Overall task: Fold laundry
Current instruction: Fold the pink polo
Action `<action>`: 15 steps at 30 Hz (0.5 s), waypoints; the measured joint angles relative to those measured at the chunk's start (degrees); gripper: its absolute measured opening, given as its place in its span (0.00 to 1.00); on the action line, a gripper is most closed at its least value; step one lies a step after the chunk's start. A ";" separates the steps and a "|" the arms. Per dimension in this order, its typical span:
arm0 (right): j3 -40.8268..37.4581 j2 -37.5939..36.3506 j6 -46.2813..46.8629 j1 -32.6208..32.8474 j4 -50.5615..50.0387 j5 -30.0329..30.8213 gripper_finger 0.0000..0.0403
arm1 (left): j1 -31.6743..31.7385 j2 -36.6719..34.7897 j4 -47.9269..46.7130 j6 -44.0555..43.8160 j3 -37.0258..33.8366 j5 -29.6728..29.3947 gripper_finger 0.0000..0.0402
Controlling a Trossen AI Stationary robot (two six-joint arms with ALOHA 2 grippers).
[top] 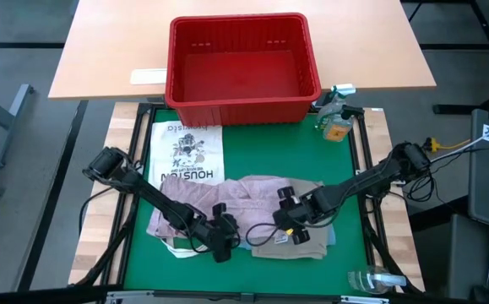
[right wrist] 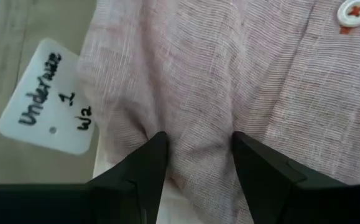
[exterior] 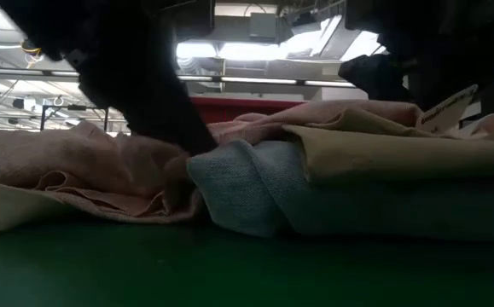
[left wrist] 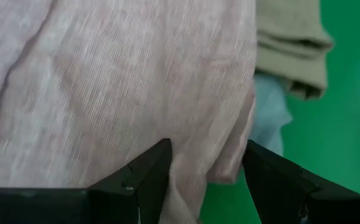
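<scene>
The pale pink shirt [top: 227,196] lies crumpled across the middle of the green mat, partly over a tan cloth piece [top: 299,245] that carries a white tag [right wrist: 49,96]. Light blue jeans [exterior: 255,188] lie under the tan piece. My left gripper [top: 223,245] is open, slanting down at the shirt's near edge [left wrist: 229,155]. My right gripper [top: 290,226] is open, pointing steeply down on the shirt near its button placket [right wrist: 354,12]. My left gripper has its open fingers [left wrist: 148,174] astride the shirt's near edge, which runs as a fold [left wrist: 189,186] between them. The fingers slant down from the table's left. The shirt lies on the table. My right gripper sets both open fingertips [right wrist: 148,155] from above into the shirt, and the cloth [right wrist: 198,143] puckers up between them. The shirt rests on the tan piece.
A white printed T-shirt [top: 189,156] lies flat at the mat's far left. A red plastic basket [top: 240,105] stands beyond the mat's far edge, with a spray bottle [top: 337,114] beside it. A clear plastic item [top: 375,280] sits at the near right corner.
</scene>
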 joint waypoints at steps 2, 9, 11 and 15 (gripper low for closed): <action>0.02 -0.14 -0.28 0.00 0.07 0.16 0.46 | 0.00 -0.44 -2.05 0.01 0.02 0.05 0.49; 1.86 -4.13 -2.06 -0.02 -2.38 2.03 0.46 | 0.00 -3.35 -3.30 -0.01 -0.02 0.39 0.49; 3.52 -5.36 -2.74 -0.02 -4.76 3.23 0.46 | 0.00 -4.51 -3.28 0.01 -0.02 0.34 0.49; 5.27 -7.54 -6.85 -0.04 -9.64 5.15 0.46 | 0.00 -6.45 -3.03 0.03 -0.02 -0.08 0.49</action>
